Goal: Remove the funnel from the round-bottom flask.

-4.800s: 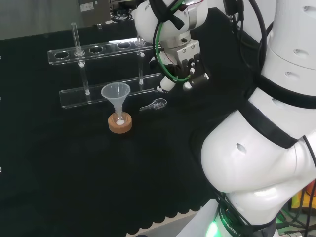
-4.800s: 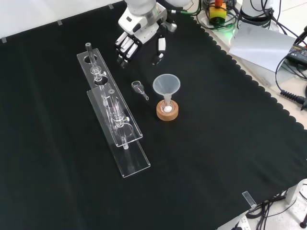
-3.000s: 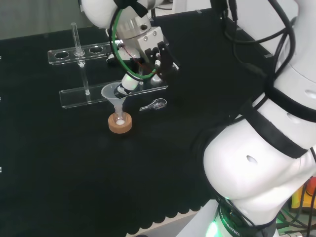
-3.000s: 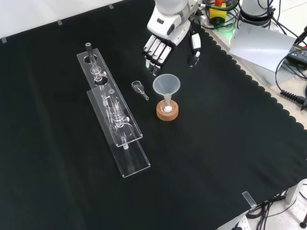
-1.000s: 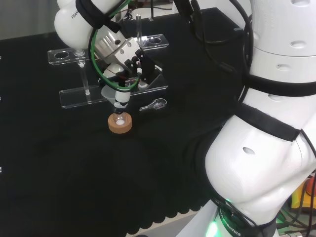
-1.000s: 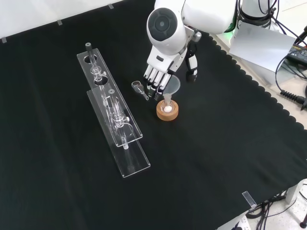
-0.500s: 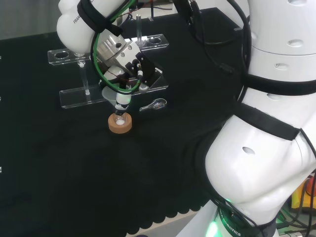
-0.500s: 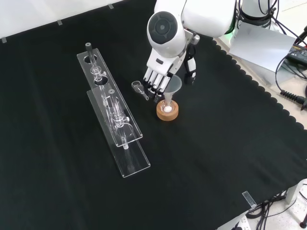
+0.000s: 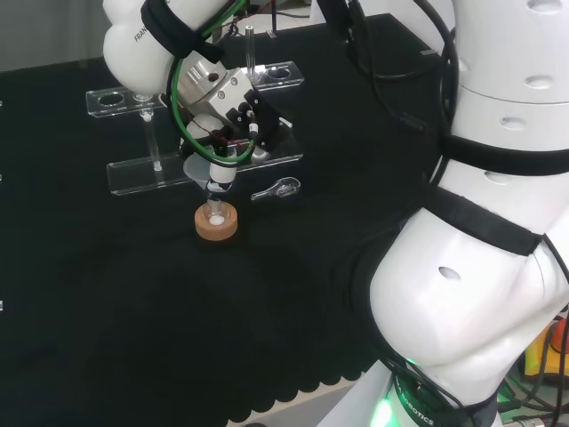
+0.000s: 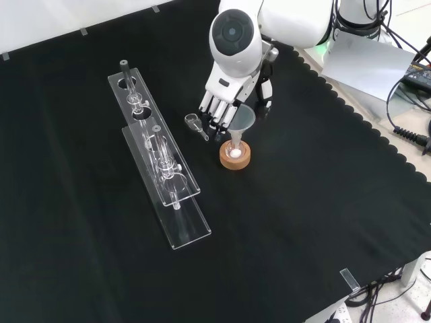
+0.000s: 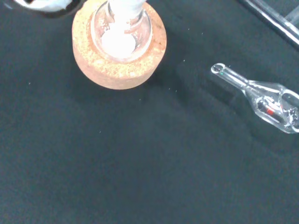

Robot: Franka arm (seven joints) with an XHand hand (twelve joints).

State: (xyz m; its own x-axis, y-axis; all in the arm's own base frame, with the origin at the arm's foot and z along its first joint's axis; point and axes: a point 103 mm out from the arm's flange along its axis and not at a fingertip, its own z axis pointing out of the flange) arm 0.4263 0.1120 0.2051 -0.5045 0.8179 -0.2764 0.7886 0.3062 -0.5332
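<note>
Hand [image 10: 225, 94] at funnel [image 10: 244, 118], rack [image 10: 158, 161] beside

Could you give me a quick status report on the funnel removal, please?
Hand at the funnel, fingers either side of its rim; grip unconfirmed. Funnel in the flask on the cork ring. Small glass piece lies beside, clear of the lift.

Hand [image 9: 227, 124] over funnel [image 9: 197, 169], flask on cork ring [image 9: 217, 225]
</note>
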